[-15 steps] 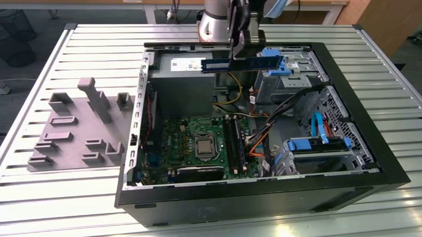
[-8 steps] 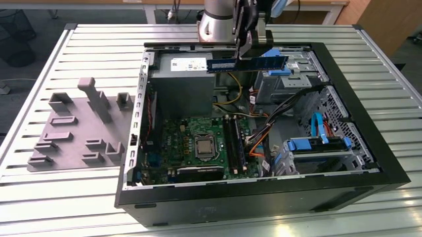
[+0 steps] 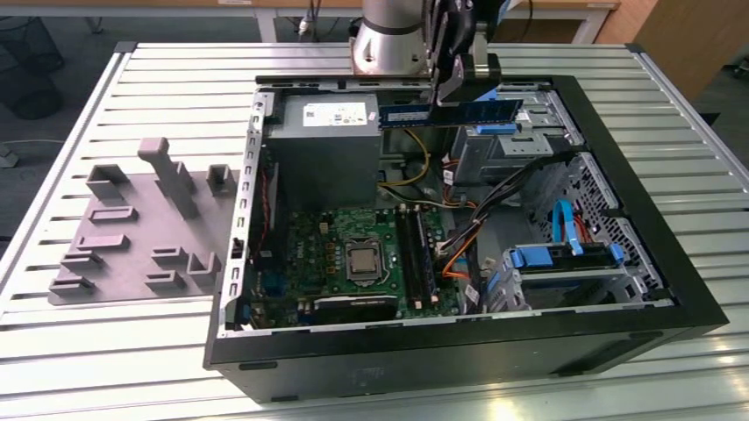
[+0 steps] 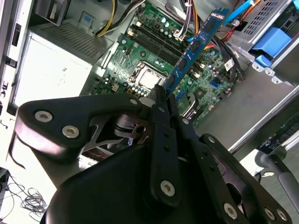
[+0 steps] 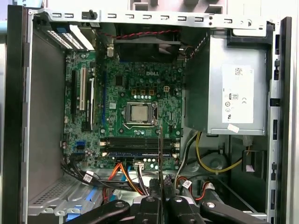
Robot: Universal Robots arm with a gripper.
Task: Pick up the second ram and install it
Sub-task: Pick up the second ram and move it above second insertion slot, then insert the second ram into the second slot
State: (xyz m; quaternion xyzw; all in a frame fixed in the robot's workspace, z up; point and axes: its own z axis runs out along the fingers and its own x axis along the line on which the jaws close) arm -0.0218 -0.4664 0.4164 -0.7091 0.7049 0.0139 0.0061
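Above the far side of the open computer case [image 3: 468, 351], the arm [image 3: 387, 35] stands upright with its gripper [image 3: 465, 98] pointing down. The fingers are clamped on the second ram [image 3: 451, 113], which hangs level, long edge down, clear of the case interior and over the power supply [image 3: 322, 132] and drive bay.

In the second wrist view the stick shows its flat face with a row of dark chips, projecting from the fingertips toward the motherboard [image 4: 154, 60]. In the first wrist view it appears edge-on as a thin dark line across the memory slots [image 5: 135, 144], just below the processor socket [image 5: 140, 113].

In the exterior view, the case lies on its side on a slatted metal table [image 3: 117, 351]. A grey fixture plate [image 3: 129, 254] sits beside it at the exterior view's left. A dark wire bin [image 3: 26, 53] stands on the floor beyond.
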